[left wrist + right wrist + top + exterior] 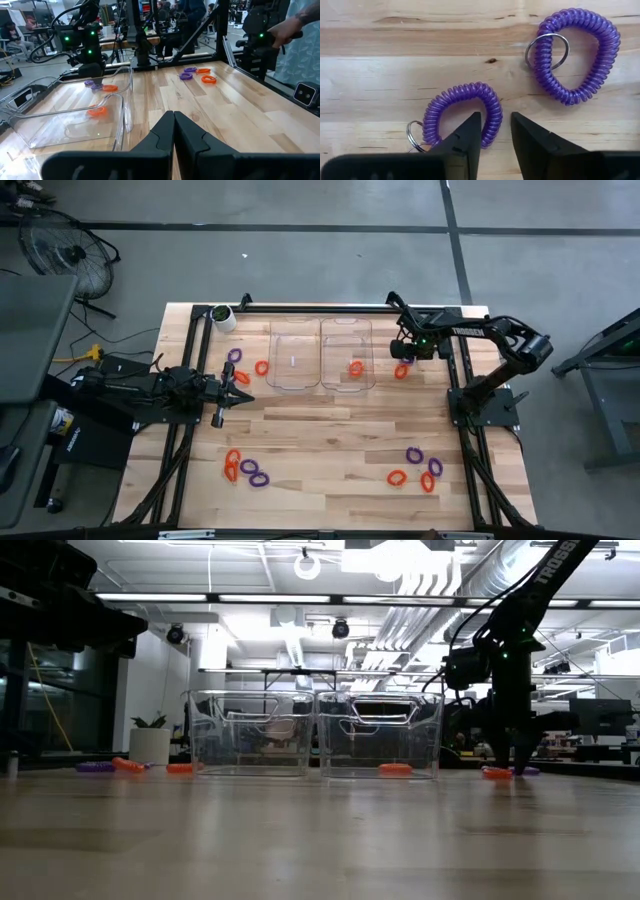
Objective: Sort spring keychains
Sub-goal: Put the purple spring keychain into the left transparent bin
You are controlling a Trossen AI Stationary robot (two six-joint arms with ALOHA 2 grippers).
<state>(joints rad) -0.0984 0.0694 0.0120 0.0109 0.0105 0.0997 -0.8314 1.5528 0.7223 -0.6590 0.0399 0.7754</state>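
Orange and purple spring keychains lie scattered on the wooden table. Two purple keychains show in the right wrist view, the nearer one (465, 112) and a second one (580, 60). My right gripper (405, 358) (496, 131) points down beside the right clear tray (347, 340), open by a narrow gap, with its fingers on either side of the nearer keychain's coil. An orange keychain (401, 372) lies beside it, and another orange keychain (355, 367) lies in the right tray. The left tray (295, 355) holds no keychain. My left gripper (232, 395) (174, 131) is shut, level above the table's left side. My right gripper comes from above, pointing down, with one side of the nearer purple keychain's coil (492, 117) running between its fingertips (470, 132). The keychain lies flat on the table. Whether the fingers touch the coil, I cannot tell.
More keychains lie by the left tray (262, 367), in a near-left cluster (245, 470) and in a near-right cluster (420, 468). A white pot with a green plant (222, 317) stands at the far left corner. A person's hand (285, 30) shows beyond the table's near edge.
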